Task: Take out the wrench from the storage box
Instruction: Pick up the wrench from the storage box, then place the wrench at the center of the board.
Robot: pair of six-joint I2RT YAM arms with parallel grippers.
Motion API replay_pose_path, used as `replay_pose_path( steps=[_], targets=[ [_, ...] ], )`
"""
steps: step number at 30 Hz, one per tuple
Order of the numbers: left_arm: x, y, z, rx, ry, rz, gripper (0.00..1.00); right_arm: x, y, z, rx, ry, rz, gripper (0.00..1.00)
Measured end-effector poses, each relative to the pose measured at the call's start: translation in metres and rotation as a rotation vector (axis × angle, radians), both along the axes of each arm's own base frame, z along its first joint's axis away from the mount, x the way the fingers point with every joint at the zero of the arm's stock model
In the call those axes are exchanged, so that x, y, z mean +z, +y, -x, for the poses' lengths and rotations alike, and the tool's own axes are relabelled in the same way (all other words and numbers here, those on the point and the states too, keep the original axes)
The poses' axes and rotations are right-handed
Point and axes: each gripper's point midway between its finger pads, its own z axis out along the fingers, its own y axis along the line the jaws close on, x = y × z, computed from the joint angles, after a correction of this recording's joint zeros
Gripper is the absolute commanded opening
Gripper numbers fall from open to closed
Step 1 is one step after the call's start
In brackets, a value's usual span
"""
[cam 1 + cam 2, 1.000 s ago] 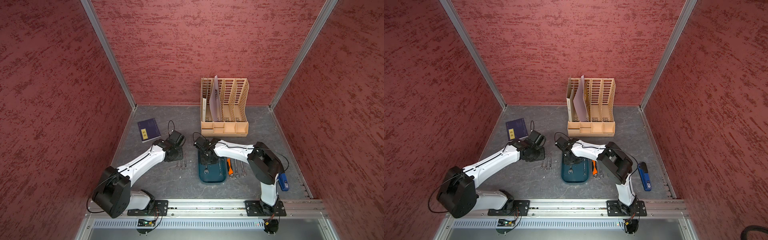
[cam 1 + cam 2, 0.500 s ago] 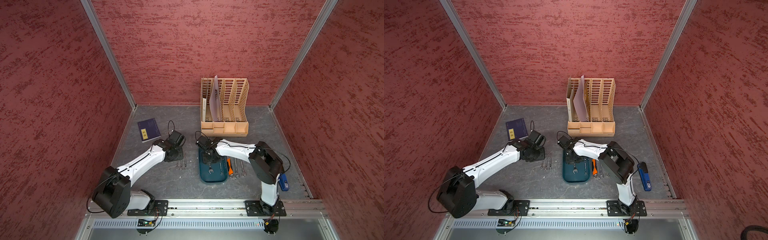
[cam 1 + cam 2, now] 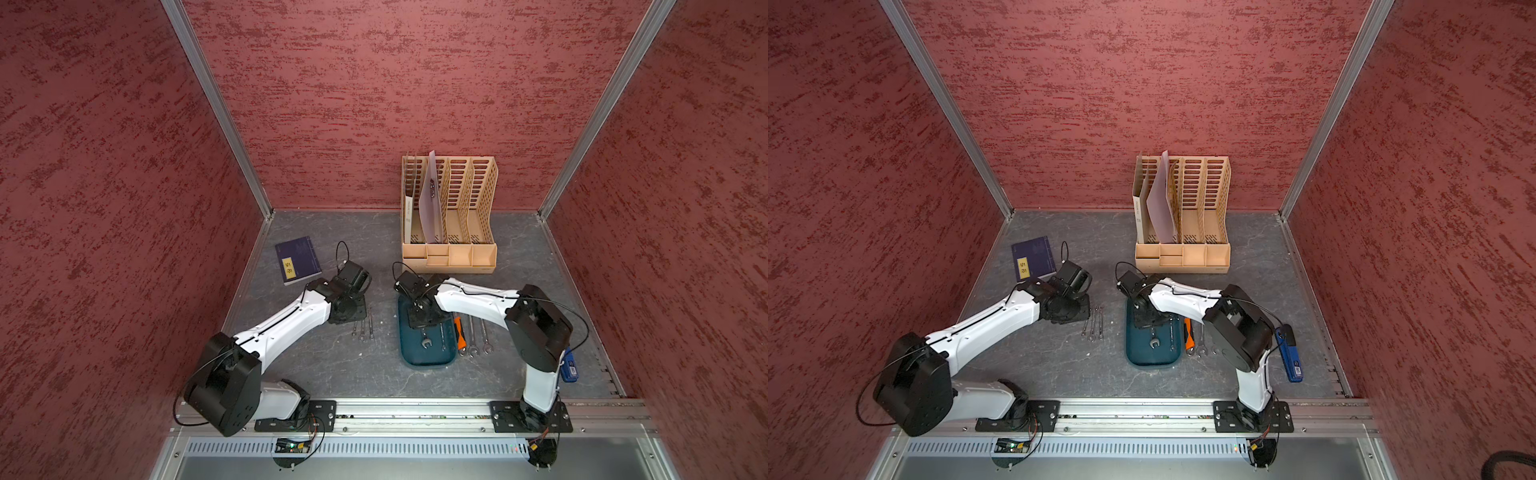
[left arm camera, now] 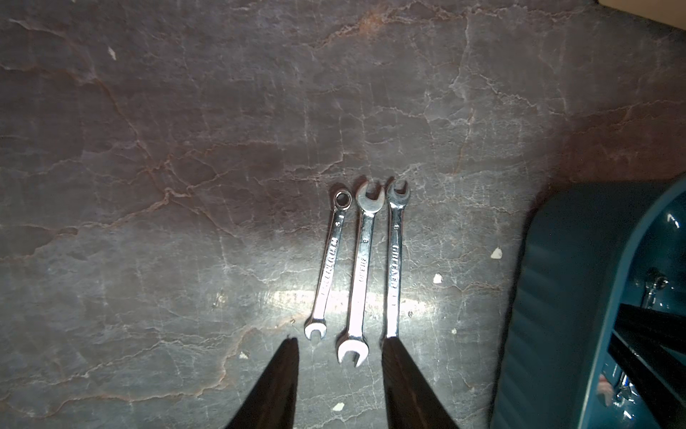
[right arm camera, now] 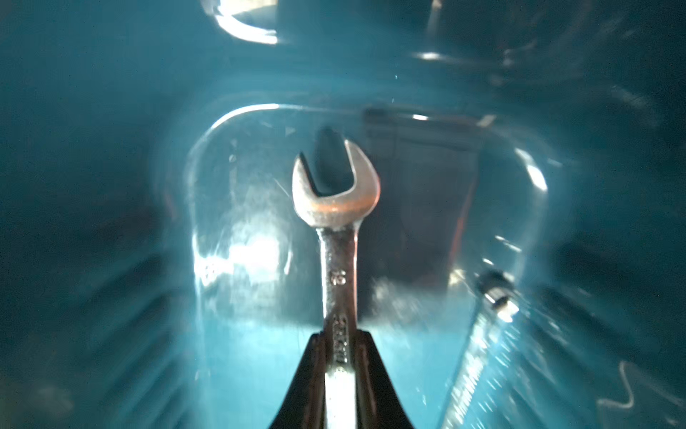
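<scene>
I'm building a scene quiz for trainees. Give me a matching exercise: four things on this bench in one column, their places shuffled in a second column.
Things
1. large wrench
2. three small wrenches
3. notebook
4. orange-handled tool

Places
A. flat on the table by the wall on the left arm's side
B. on the table beside the storage box, on the right arm's side
C. clamped in the right gripper, inside the storage box
D. in a row before the open left gripper

Pairs: 1-C, 2-D, 3-A, 4-B

The storage box is teal, the wrench silver
</scene>
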Motion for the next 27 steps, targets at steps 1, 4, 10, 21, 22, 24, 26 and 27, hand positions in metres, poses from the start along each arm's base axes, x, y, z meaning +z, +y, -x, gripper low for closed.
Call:
replay_pose_path(
  steps=[1, 4, 10, 21, 22, 24, 26, 27],
  targets=[
    [0.0, 0.0, 0.0, 0.0, 0.0, 0.0, 0.41, 0.007, -0.001, 0.0, 0.002, -0.01, -0.004, 0.15],
    [0.0, 0.0, 0.0, 0.0, 0.0, 0.0, 0.41, 0.035, -0.007, -0.001, 0.01, -0.061, -0.024, 0.15],
    [0.0, 0.0, 0.0, 0.0, 0.0, 0.0, 0.41, 0.081, -0.03, -0.005, 0.009, -0.157, -0.018, 0.15],
    [0.0, -0.001, 0.0, -0.002, 0.003, 0.005, 0.41, 0.091, -0.128, -0.013, -0.113, -0.206, 0.062, 0.15],
    [0.0, -0.001, 0.0, -0.002, 0.002, 0.007, 0.41, 0.086, -0.136, -0.011, -0.124, -0.193, 0.075, 0.15],
    [0.0, -0.001, 0.0, -0.003, 0.003, 0.008, 0.41, 0.072, -0.154, -0.008, -0.146, -0.164, 0.105, 0.14],
    [0.0, -0.002, 0.001, -0.004, 0.004, 0.01, 0.41, 0.059, -0.17, -0.005, -0.166, -0.133, 0.132, 0.14],
    [0.001, -0.002, 0.0, -0.004, 0.004, 0.01, 0.41, 0.054, -0.176, -0.003, -0.175, -0.122, 0.142, 0.14]
  ],
)
